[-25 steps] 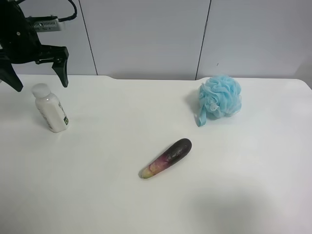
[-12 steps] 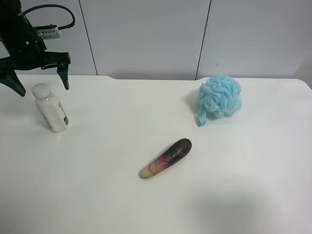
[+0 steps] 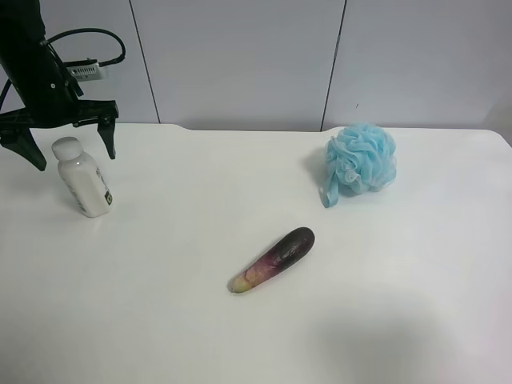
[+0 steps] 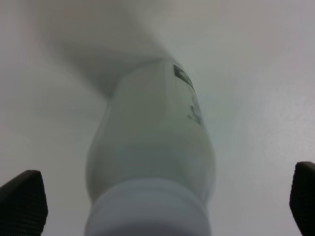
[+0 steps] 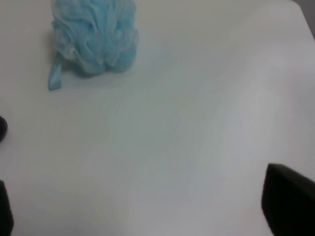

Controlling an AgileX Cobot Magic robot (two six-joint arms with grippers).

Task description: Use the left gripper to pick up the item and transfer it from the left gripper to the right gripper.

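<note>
1. Shows the all-black two-fingered left gripper (image 3: pixel 72 156), with its trailing black cable, poised right over the small white plastic bottle (image 3: pixel 86 186). Fingers spread wide to either side of the cap, clear of it, grasping nothing. Lined up that way, probably, to sink around the bottle for the pick-up.
2. Places that bottle standing, leaning slightly, on the white table (image 3: pixel 200 336) near the exterior high view's left edge. Well apart from the purple eggplant (image 3: pixel 274 259) and the blue bath pouf (image 3: pixel 362 160).
3. Puts the black two-fingered right gripper (image 5: pixel 147 206) above bare table near the pouf. Fingers far apart at the wrist view's edges, empty. Kept back there, likely, to wait for the hand-over.
4. Reads as a squat, rounded bottle with a white screw cap and a smooth matte body. Small label with black and green marks on one side. Looks light and rigid; could tip if knocked at the cap.
</note>
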